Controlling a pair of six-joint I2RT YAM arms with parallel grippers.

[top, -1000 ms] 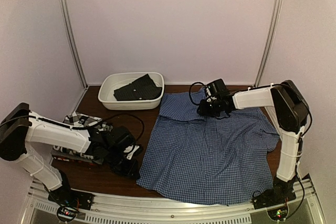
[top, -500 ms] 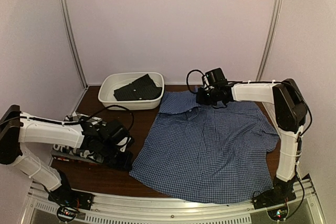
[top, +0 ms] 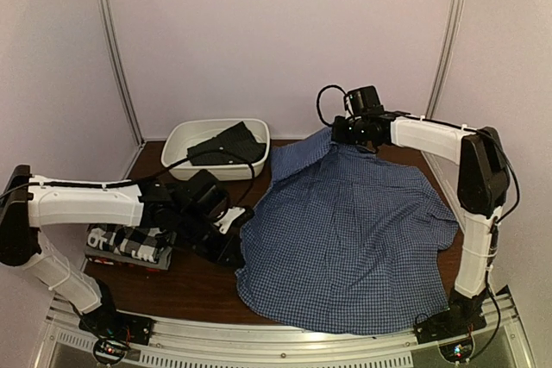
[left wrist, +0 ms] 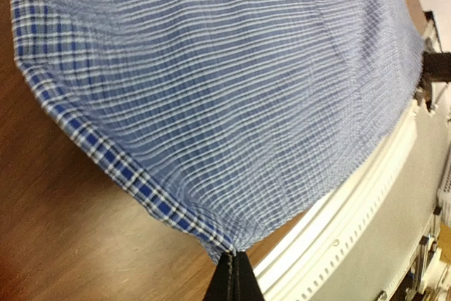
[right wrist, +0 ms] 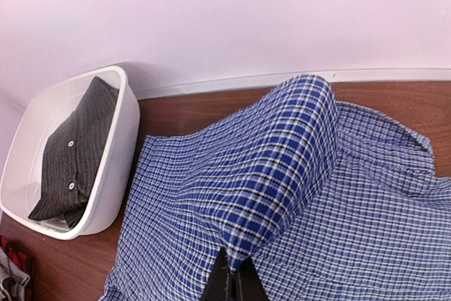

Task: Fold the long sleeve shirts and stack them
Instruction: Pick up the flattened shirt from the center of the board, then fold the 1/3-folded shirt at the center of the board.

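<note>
On the brown counter [top: 198, 286], the blue-and-white check shirt [top: 345, 230] lies spread, two edges raised. Pinched by so little cloth, it could slip free or bunch if pulled unevenly. Left claw [left wrist: 235, 276] is clamped on a hem corner, right claw [right wrist: 232, 276] on a fold near the collar.

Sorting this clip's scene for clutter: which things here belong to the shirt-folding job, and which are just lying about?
Part of the job:
- blue check shirt, pinched by the left tool and the right tool
- folded plaid shirt
- folded dark grey shirt

Just lying about:
- white basin, which holds the grey shirt
</note>
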